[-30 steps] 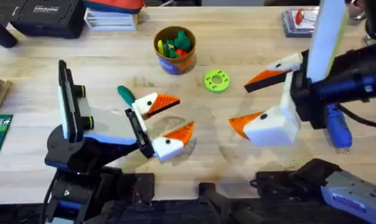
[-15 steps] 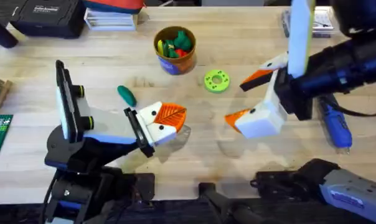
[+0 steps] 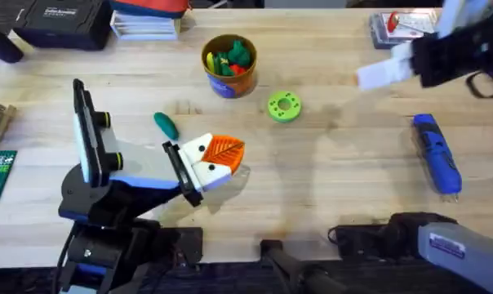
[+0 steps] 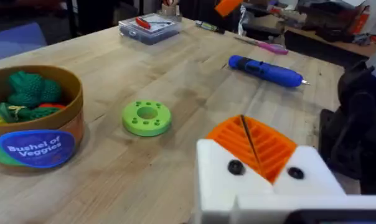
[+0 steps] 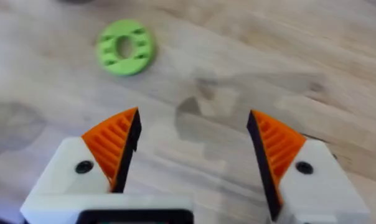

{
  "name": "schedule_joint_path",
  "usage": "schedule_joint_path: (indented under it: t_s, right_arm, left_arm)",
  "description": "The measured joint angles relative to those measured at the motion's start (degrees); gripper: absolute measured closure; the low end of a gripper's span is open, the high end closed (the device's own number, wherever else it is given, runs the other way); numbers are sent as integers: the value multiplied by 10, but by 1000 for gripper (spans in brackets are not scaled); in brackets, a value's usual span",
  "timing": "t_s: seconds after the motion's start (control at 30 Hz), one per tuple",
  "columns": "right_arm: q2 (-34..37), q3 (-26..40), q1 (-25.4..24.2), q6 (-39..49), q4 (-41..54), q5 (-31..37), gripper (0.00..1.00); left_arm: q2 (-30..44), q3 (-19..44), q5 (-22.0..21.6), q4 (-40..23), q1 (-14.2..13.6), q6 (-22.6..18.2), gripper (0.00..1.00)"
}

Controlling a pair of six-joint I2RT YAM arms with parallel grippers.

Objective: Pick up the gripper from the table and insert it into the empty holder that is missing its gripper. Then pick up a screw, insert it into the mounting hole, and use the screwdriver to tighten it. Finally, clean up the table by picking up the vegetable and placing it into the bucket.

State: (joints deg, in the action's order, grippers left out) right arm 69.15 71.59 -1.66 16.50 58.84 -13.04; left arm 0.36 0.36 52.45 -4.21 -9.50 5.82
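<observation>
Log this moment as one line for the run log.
left gripper: shut, empty, over table | right gripper: open, raised | bright blue pen-shaped screwdriver: lying on table | small dark-green toy vegetable: outside yellow-rimmed bucket

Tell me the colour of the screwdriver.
Bright blue. The screwdriver shows best in the overhead view, lying on the table.

The left arm reaches forward from its base at the lower left, its tool (image 3: pixel 218 159) low over the tabletop with the two orange ribbed pads pressed together. The right arm is raised high at the far right, its tool (image 5: pixel 193 149) spread wide with nothing between the pads.
</observation>
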Motion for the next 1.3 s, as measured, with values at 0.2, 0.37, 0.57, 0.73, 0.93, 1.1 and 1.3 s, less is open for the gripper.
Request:
schedule_joint_path:
  t_s: [0.2,0.37,0.57,0.73,0.93,1.1,1.3]
  right_arm:
    - [65,0,-133,41,-39,18,8]
    - [126,0,-223,63,-48,36,8]
    - [187,0,-293,93,-29,63,8]
    - [219,-6,-311,171,18,104,8]
    - [241,-36,-338,209,8,137,7]
    - [247,-78,-369,226,-15,148,8]
    - [247,-95,-374,249,-57,150,7]
  left_arm:
    - [0,0,0,0,0,0,996]
    - [0,0,0,0,0,0,996]
    - [0,0,0,0,0,0,996]
    - [0,0,0,0,0,0,996]
    - [0,0,0,0,0,0,996]
    - [0,0,0,0,0,0,996]
    - [0,0,0,0,0,0,996]
